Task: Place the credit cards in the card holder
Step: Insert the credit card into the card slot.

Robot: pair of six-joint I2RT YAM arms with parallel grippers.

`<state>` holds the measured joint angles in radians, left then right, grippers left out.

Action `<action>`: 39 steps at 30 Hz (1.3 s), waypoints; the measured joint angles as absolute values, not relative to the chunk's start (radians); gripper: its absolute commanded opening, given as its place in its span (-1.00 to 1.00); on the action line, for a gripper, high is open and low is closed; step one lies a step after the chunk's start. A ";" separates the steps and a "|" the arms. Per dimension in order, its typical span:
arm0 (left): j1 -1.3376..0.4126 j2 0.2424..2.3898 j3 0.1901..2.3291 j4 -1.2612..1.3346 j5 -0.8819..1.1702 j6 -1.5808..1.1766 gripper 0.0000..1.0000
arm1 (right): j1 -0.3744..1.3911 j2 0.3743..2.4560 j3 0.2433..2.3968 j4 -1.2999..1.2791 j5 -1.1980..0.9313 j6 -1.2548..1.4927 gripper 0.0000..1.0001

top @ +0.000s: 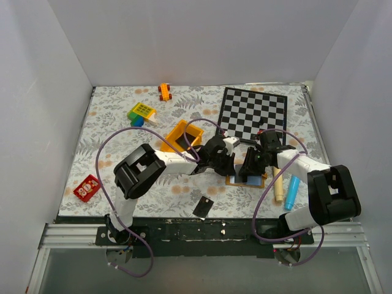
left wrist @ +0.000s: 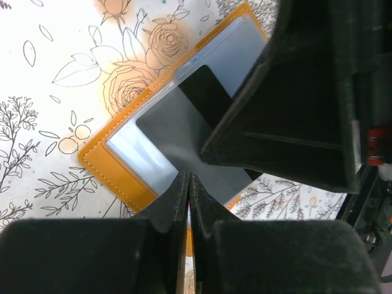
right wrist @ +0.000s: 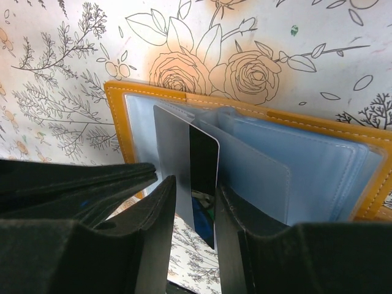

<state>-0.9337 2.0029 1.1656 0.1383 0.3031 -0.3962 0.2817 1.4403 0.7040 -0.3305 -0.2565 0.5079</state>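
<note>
Frame centre: right gripper (right wrist: 195, 190), jaws part open, straddles thin black plastic card (right wrist: 204, 153) over open tan leather holder (right wrist: 153, 93); left gripper (left wrist: 188, 180), jaws closed, steadies it. Tilted, the card could snag the clear sleeve (right wrist: 257, 171).

Plain white walls (top: 202, 37) enclose a table (top: 110, 122) covered in floral-patterned cloth, evenly lit.
</note>
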 measured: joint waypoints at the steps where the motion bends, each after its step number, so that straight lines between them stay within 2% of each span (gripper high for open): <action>1: -0.934 2.011 1.166 0.140 0.303 -0.397 -1.00 | 0.282 1.440 0.704 -0.331 -0.257 0.509 -0.20; 12: -0.934 2.057 1.186 0.177 0.313 -0.418 -1.00 | 0.282 1.427 0.704 -0.342 -0.241 0.516 -0.09; 28: -0.934 2.058 1.186 0.180 0.307 -0.420 -1.00 | 0.282 1.335 0.704 -0.423 -0.173 0.511 -0.07; 30: -0.934 2.058 1.186 0.180 0.307 -0.420 -1.00 | 0.282 1.319 0.704 -0.427 -0.165 0.510 -0.14; 31: -0.934 2.058 1.186 0.180 0.306 -0.420 -1.00 | 0.282 1.311 0.704 -0.429 -0.162 0.509 -0.24; 32: -0.934 2.058 1.186 0.180 0.307 -0.420 -1.00 | 0.282 1.301 0.704 -0.432 -0.158 0.507 -0.37; 34: -0.934 2.058 1.186 0.180 0.307 -0.420 -1.00 | 0.282 1.288 0.704 -0.440 -0.148 0.499 -0.84; 35: -0.934 2.058 1.186 0.180 0.306 -0.420 -1.00 | 0.282 1.284 0.704 -0.445 -0.140 0.495 -0.97; 39: -0.934 2.055 1.187 0.175 0.303 -0.419 -1.00 | 0.282 1.287 0.704 -0.459 -0.103 0.495 -0.97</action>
<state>-0.9337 2.0552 1.1866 0.1749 0.3027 -0.4194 0.2817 1.2869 0.7040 -0.4591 -0.1032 0.4946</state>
